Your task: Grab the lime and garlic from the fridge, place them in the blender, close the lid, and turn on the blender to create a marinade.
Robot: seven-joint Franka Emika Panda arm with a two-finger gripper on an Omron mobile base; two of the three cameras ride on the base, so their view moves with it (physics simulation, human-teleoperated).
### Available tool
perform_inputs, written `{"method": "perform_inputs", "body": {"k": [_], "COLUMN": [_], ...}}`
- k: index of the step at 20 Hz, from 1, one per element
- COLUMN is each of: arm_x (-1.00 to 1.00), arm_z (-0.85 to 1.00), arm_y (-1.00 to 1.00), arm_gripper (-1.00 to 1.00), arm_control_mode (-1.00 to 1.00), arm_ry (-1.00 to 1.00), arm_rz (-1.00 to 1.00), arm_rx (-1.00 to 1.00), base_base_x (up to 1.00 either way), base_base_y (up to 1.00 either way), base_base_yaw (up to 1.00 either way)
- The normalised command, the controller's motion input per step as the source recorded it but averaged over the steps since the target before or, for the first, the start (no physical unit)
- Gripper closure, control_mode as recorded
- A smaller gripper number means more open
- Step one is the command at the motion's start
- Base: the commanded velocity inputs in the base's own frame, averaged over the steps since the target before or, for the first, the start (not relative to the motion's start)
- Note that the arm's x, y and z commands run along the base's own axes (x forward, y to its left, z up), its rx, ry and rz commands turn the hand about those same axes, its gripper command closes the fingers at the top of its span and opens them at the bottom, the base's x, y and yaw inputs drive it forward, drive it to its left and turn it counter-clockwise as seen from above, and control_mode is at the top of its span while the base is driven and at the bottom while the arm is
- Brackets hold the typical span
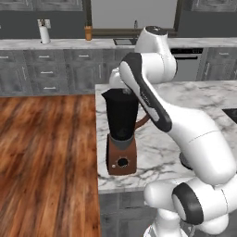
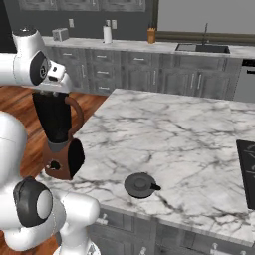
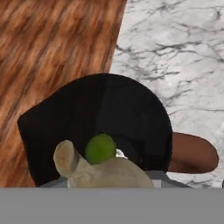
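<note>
The gripper hangs right over the open mouth of the blender, jaws pinched tight on the garlic, which bulges up at six o'clock in the hand view. The lime sits down inside the black jar, just past the bulb toward twelve. So the drop looks dead straight: jar directly under the jaws. The lid lies on the marble counter, off at four o'clock from the blender in the right base view.

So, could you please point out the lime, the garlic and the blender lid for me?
lime [image 3: 100,148], hand view, middle of its green face.
garlic [image 3: 94,169], hand view, on its tan body.
lid [image 2: 139,185], right base view, on its flat dark top, lying on the counter.
</note>
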Motion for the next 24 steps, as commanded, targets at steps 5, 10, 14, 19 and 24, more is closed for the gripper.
{"method": "perform_inputs", "body": {"k": [5,10,14,19,24], "arm_x": [0.63,0.24,0.13,0.00,0.00], "arm_z": [-0.66,-0.62,-0.59,-0.54,-0.15], "arm_y": [0.30,0.00,0.13,0.25,0.18], "arm_gripper": [1.00,1.00,1.00,-1.00,-1.00], "arm_control_mode": [-1.00,-1.00,-1.00,-1.00,-1.00], "arm_ry": [0.24,0.10,0.07,0.03,-0.01], "arm_rz": [0.00,0.00,0.00,0.00,0.00], "arm_rx": [-0.08,-0.05,-0.05,-0.04,-0.01], "base_base_x": [0.00,0.00,0.00,0.00,0.00], "base_base_y": [0.00,0.00,0.00,0.00,0.00], "base_base_yaw": [0.00,0.00,0.00,0.00,0.00]}}
